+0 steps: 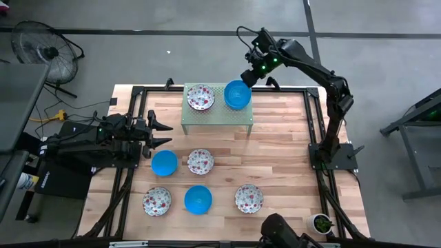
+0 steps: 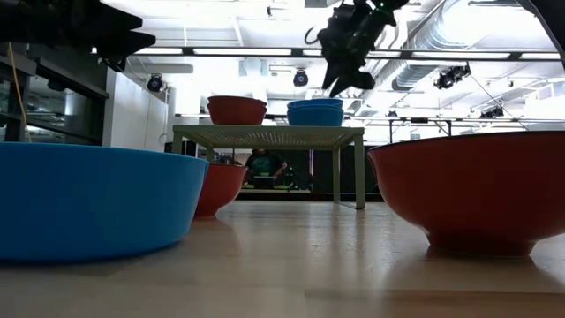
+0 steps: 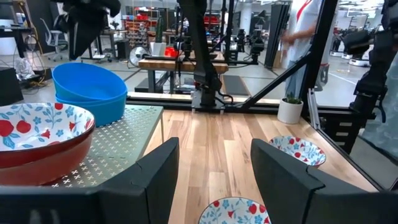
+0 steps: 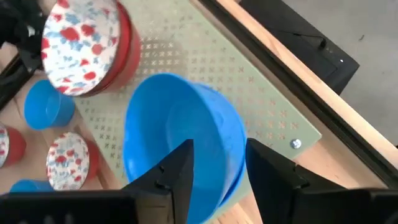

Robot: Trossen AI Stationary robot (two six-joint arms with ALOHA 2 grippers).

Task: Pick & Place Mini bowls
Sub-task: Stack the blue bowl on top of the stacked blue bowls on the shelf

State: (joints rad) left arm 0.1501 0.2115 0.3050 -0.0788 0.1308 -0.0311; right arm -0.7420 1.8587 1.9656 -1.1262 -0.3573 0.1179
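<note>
A pale green perforated rack point(image 1: 217, 117) stands at the table's far middle. On it sit two nested floral bowls with red outsides point(image 1: 200, 97) and two nested blue bowls point(image 1: 237, 94). My right gripper point(image 1: 249, 74) hangs open just above the far right rim of the blue stack point(image 4: 180, 137), touching nothing; the low view shows it point(image 2: 346, 78) clear above the stack point(image 2: 315, 112). My left gripper point(image 1: 162, 134) waits open and empty at the table's left, and shows in its wrist view point(image 3: 214, 180). Two blue bowls point(image 1: 164, 162) point(image 1: 198, 199) and three floral bowls point(image 1: 200, 161) point(image 1: 157, 201) point(image 1: 249, 198) rest on the table.
A black frame point(image 1: 313, 124) runs along the table's edges. A small potted plant point(image 1: 320, 222) stands at the near right corner. A fan point(image 1: 41, 52) stands on the floor at the far left. A person point(image 3: 305, 28) shows beyond the table.
</note>
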